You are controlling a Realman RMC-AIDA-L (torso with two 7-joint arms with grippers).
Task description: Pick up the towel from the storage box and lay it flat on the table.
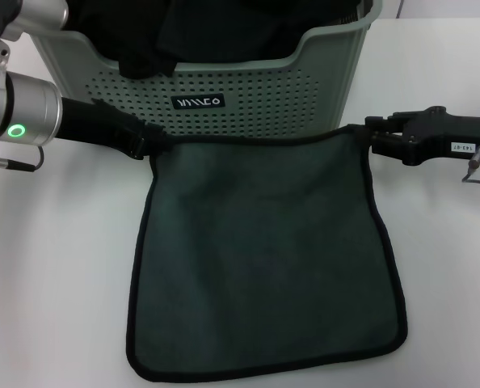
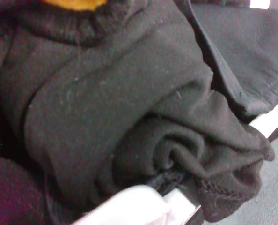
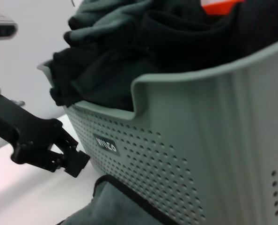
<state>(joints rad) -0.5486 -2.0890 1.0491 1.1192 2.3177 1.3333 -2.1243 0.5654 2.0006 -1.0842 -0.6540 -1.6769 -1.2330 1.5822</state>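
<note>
The dark green towel (image 1: 264,259) with black edging lies spread on the white table (image 1: 54,307), in front of the sage storage box (image 1: 321,89). My left gripper (image 1: 147,144) is at the towel's far left corner. It also shows in the right wrist view (image 3: 76,161), just beside the towel's edge (image 3: 106,187). My right gripper (image 1: 368,133) is opening at the far right corner, which rises slightly to it. The left wrist view is filled by bunched dark cloth (image 2: 129,117).
The storage box holds black fabric (image 1: 224,32) heaped above its rim, also seen in the right wrist view (image 3: 129,56), with something orange (image 3: 218,5) behind. The box stands directly behind the towel's far edge. White table lies to both sides.
</note>
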